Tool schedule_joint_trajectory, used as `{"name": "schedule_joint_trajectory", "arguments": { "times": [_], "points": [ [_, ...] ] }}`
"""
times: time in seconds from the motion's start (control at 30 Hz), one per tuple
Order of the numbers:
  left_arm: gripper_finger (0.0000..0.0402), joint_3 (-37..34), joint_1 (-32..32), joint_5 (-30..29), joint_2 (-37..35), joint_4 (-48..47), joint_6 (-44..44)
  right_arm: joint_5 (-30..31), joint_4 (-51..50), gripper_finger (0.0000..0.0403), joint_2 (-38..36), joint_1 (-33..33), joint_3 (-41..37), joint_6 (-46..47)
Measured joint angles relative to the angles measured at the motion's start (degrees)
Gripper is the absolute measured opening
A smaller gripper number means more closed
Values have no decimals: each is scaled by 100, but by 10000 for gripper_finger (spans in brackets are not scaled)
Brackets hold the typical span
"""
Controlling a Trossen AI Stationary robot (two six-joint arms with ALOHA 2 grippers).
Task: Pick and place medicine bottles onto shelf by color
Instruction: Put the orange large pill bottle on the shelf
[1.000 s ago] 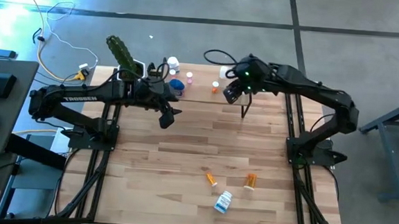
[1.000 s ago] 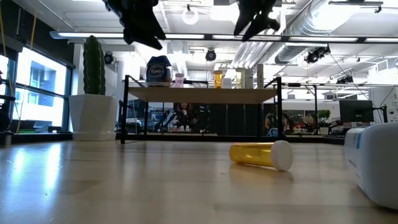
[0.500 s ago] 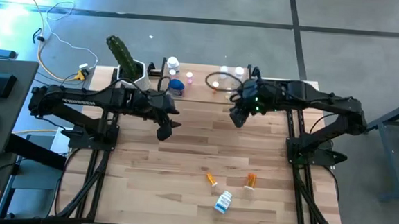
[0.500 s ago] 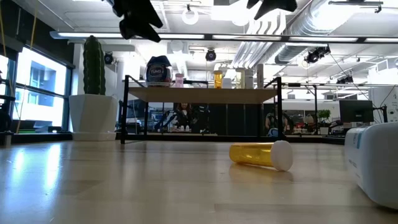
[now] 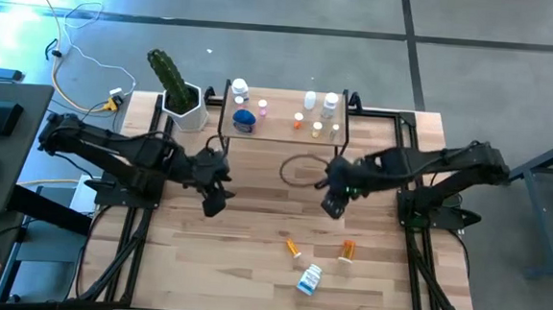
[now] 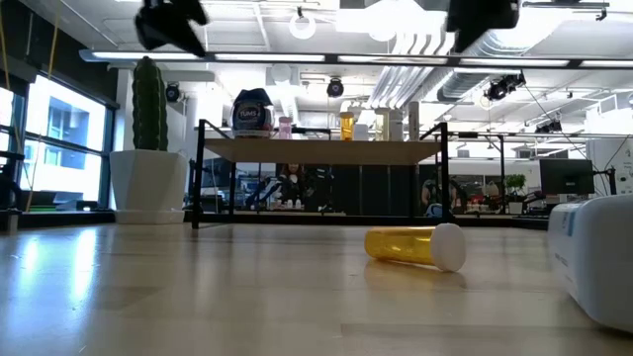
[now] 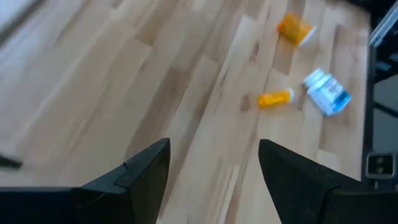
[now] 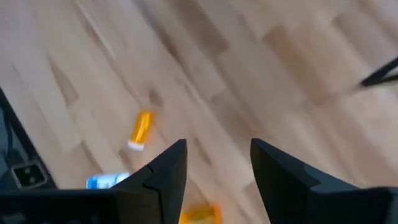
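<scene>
Orange vials remain outstanding: a slim orange vial [image 5: 292,246] and a stubbier orange bottle [image 5: 348,249] lie on their sides on the desk [image 5: 251,259], with a blue-and-white bottle [image 5: 309,279] just beside them nearer the front edge. The shelf [image 5: 283,128] at the back already carries several bottles, blue toward its left end, orange and white toward its right. The right end effector [image 5: 332,205] hangs above the desk, near the slim vial, fingers [image 8: 166,174] spread and empty. The left end effector [image 5: 213,204] hovers further off at the left, likewise released and holding nothing. Recommended practice for the pick, in my judgement: descend with the jaws straddling the vial across its narrow body, not along its length, since a lying cylinder will roll if nudged off-centre. Both arms are extended forward well above mid-desk, wrists pitched downward toward the loose bottles.
</scene>
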Motion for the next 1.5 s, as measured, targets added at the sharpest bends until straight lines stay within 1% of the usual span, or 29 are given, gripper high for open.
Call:
{"name": "schedule_joint_trajectory", "arguments": {
  "times": [0.2,0.4,0.63,0.77,0.9,1.0,1.1,1.17,1.27,1.5],
  "points": [
    [236,-6,-590,-514,-54,-542,-756,-118,5,167,0,596,-445,938],
    [236,-6,-1097,-845,-66,-722,-1330,-209,96,167,0,1178,-887,2126],
    [236,-6,-1450,-967,-64,-750,-1717,-234,108,172,0,1816,-1173,3234],
    [236,-6,-1528,-967,-64,-750,-1772,-234,18,195,3,2046,-1218,3646],
    [236,-6,-1580,-967,-64,-750,-1792,-233,-86,237,0,2200,-1218,4079],
    [236,-6,-1598,-967,-64,-750,-1792,-209,-197,271,6,2294,-1218,4678],
    [236,-6,-1598,-967,-64,-747,-1788,-51,-223,296,17,2379,-1218,5570],
    [236,-6,-1595,-987,-64,-747,-1788,58,-216,303,20,2436,-1218,6096],
    [236,-6,-1595,-1064,-64,-746,-1781,116,-214,306,59,2550,-1218,6548],
    [236,-6,-1595,-1118,-62,-739,-1773,83,-225,306,479,2697,-1218,7159]
  ]
}}
